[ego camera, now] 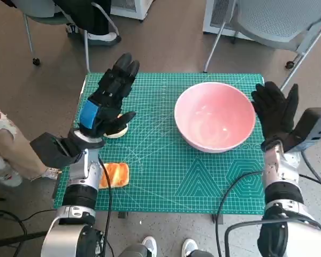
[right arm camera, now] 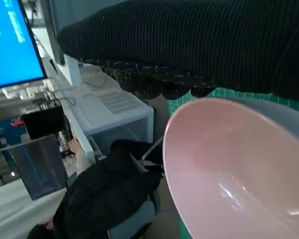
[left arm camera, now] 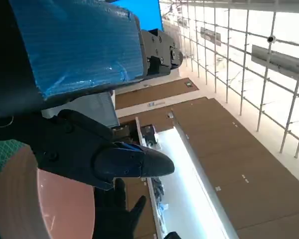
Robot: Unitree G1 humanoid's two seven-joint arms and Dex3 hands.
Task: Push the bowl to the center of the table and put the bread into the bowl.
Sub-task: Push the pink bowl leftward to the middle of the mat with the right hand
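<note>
The left arm rises from the near left, its pale forearm angled up and slightly right; the left hand (ego camera: 109,99) is raised, its blue-taped back uppermost, black fingers (ego camera: 124,72) stretched toward the far side and spread, thumb jutting right; it holds nothing. The right arm rises from the near right, forearm nearly upright; the right hand (ego camera: 275,110) in its black knitted glove stands open, fingers fanned and pointing to the far side; it grips nothing.

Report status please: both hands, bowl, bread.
Left hand open, raised over the mat. Right hand open beside the pink bowl. Bowl empty, right of center. Bread at near left edge, partly behind left forearm.
</note>
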